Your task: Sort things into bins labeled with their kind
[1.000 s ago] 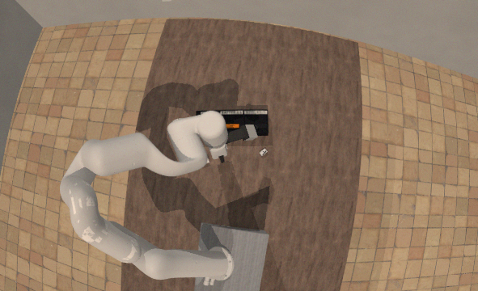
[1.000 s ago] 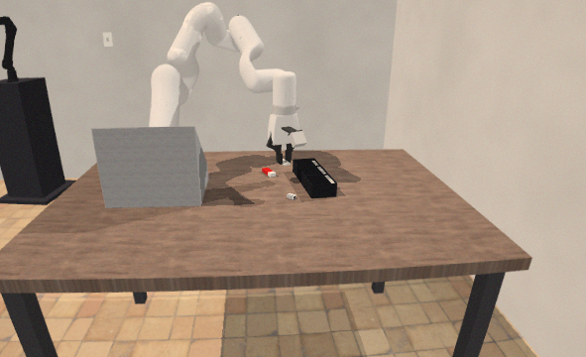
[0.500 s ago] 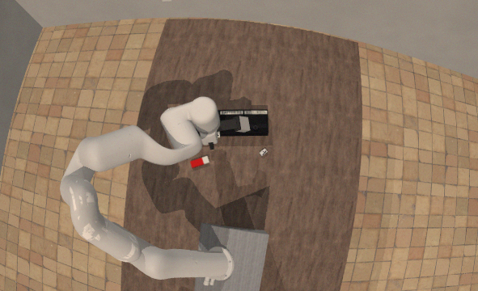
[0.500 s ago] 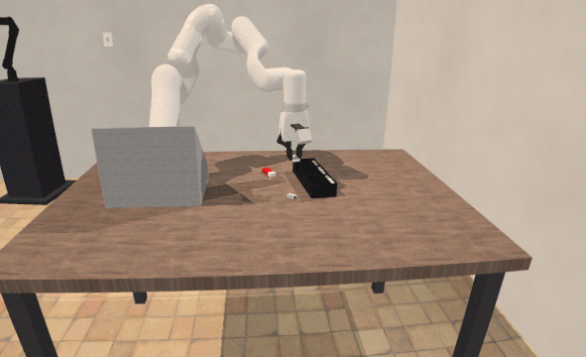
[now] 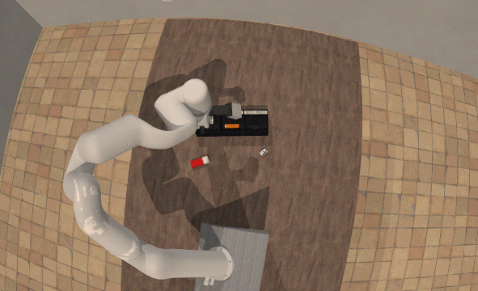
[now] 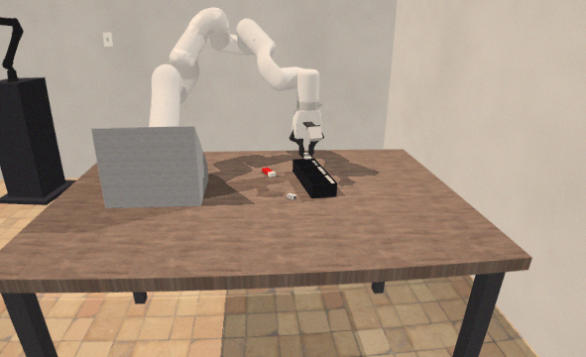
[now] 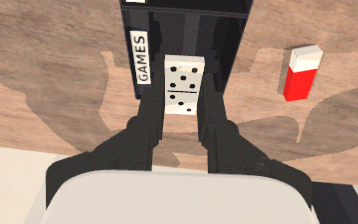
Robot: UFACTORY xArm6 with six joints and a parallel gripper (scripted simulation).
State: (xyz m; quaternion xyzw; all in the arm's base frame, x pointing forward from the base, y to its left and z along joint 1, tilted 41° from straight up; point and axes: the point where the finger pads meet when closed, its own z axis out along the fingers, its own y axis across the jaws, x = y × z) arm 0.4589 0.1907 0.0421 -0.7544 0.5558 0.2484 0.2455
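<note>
Wrist view: the tool (image 6: pixel 306 155) (image 7: pixel 182 87) grips the domino (image 7: pixel 184 84) (image 6: pixel 307 156) (image 5: pixel 211 120) over the GAMES bin (image 7: pixel 195 37) (image 6: pixel 299 164) (image 5: pixel 200 133). Best centre it between the walls, lower a little, then open gently so it drops flat, clear of the rim. The red-and-white block (image 5: pixel 199 162) (image 6: pixel 269 172) (image 7: pixel 302 73) lies on the tabletop (image 5: pixel 311 121) (image 6: pixel 253 233) (image 7: pixel 60 40).

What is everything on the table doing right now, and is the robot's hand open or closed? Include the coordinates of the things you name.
Hand (image 6: pixel 307 155) (image 7: pixel 182 87): closed on the domino.
Domino (image 7: pixel 184 75): held up, over the GAMES part.
Black bins (image 5: pixel 255 134) (image 6: pixel 314 187): standing on the table.
Orange thing (image 5: pixel 232 126): lying in the middle bin.
Red-and-white block (image 5: pixel 198 162) (image 6: pixel 268 172) (image 7: pixel 301 80): lying on the table.
Small white thing (image 5: pixel 264 152) (image 6: pixel 292 196): on the table, outside the bins.
</note>
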